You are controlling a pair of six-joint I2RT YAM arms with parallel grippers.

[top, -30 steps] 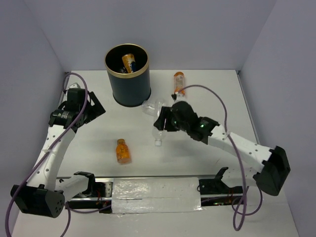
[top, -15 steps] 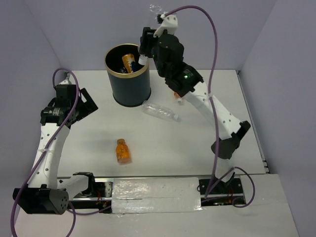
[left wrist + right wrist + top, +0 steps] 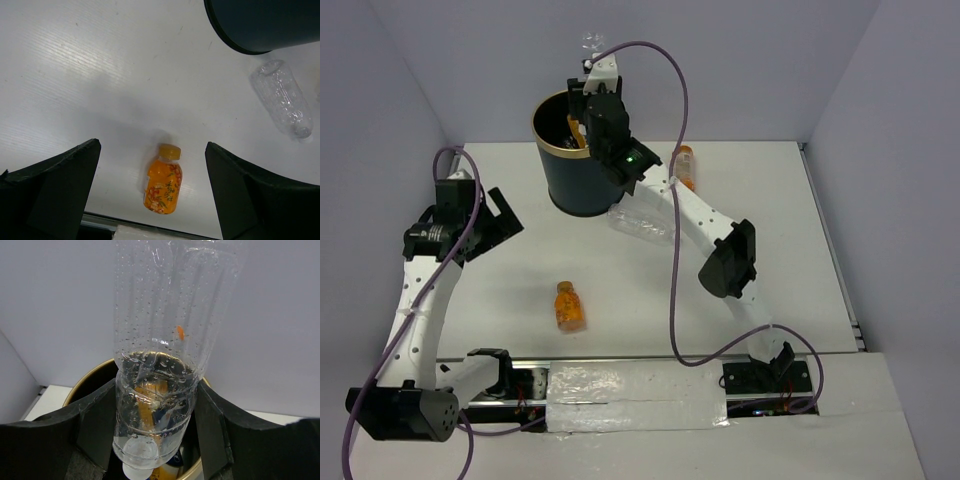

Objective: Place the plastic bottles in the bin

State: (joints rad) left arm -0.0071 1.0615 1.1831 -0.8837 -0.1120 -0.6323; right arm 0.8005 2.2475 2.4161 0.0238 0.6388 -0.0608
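The dark bin (image 3: 582,185) with a gold rim stands at the back of the table. My right gripper (image 3: 586,108) hangs over its mouth, shut on a clear plastic bottle (image 3: 165,365) held cap down, its base (image 3: 588,40) sticking up. An orange bottle shows inside the bin (image 3: 90,381) below it. A second clear bottle (image 3: 642,224) lies on the table right of the bin. One orange bottle (image 3: 569,305) lies mid-table, seen below my open left gripper (image 3: 152,195). Another orange bottle (image 3: 686,163) lies at the back, partly hidden by the right arm.
Grey walls close in the table at the back and both sides. The left arm (image 3: 420,300) stands left of the bin. The right arm's elbow (image 3: 728,262) hangs over the table's right half. A silver-taped rail (image 3: 635,395) runs along the near edge.
My right arm has lifted the clear bottle off the table and swung it up and left over the bin. The left gripper has shifted slightly.
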